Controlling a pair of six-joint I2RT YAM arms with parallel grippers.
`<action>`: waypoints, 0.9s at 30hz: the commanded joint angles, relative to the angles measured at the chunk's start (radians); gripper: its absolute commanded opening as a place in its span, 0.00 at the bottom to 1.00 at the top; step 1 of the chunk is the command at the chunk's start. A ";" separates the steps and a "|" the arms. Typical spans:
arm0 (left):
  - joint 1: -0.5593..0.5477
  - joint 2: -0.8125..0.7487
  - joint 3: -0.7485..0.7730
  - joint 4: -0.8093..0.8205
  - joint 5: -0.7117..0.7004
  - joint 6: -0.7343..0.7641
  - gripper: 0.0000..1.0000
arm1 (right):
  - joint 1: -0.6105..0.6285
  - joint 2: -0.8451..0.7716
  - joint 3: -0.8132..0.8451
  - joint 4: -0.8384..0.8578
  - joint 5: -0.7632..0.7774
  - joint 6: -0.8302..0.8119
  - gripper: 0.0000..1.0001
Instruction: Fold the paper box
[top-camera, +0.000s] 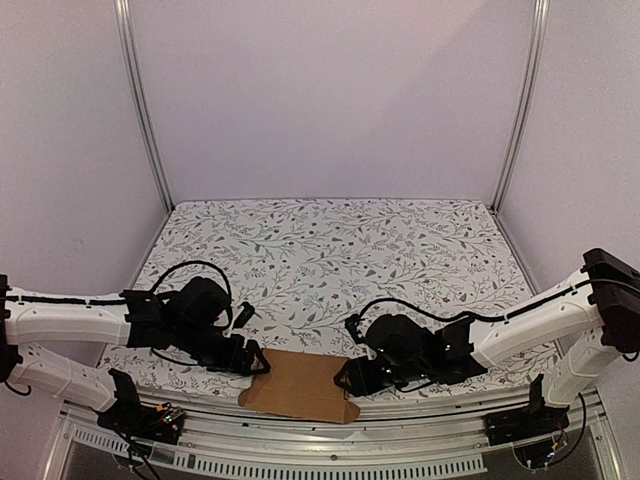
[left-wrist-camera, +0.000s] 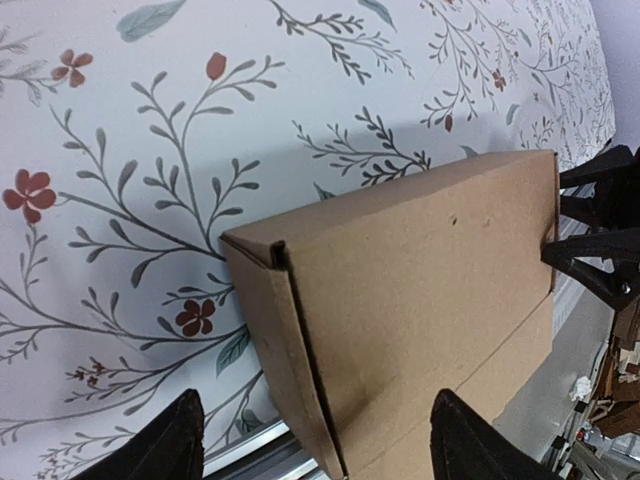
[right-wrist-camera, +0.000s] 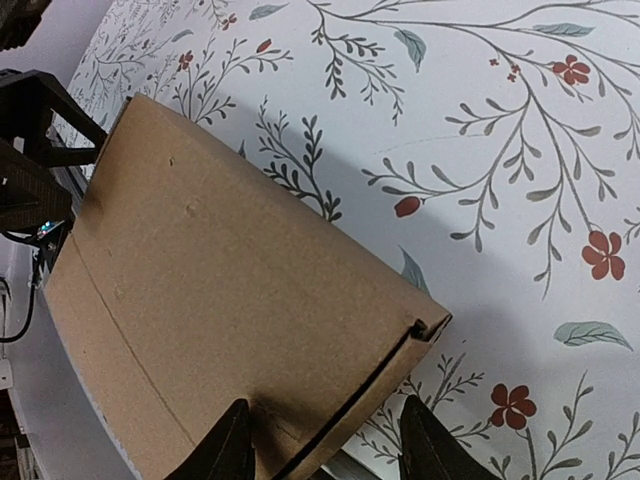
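Your paper box (top-camera: 300, 385) lies flat at the counter's (top-camera: 330, 240) near edge: plain brown, creased, unmarked. The left end effector (top-camera: 258, 362) and right end effector (top-camera: 347, 378) are spread apart, straddling its ends.

We see the paper box (left-wrist-camera: 420, 300) filling the lower right, on the floral cloth (left-wrist-camera: 120, 200). The left gripper (left-wrist-camera: 320, 447) has its tips spread wide along the bottom edge, and the right gripper (left-wrist-camera: 578, 220) is at the box's far end.
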 joint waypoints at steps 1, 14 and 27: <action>0.029 0.018 -0.057 0.161 0.137 -0.056 0.77 | -0.001 0.039 0.001 0.024 -0.004 0.068 0.47; 0.064 0.111 -0.064 0.279 0.155 -0.074 0.50 | -0.049 -0.003 -0.041 0.022 0.070 0.112 0.28; 0.109 0.252 -0.045 0.491 0.144 -0.097 0.40 | -0.155 -0.020 -0.048 0.033 0.082 0.069 0.01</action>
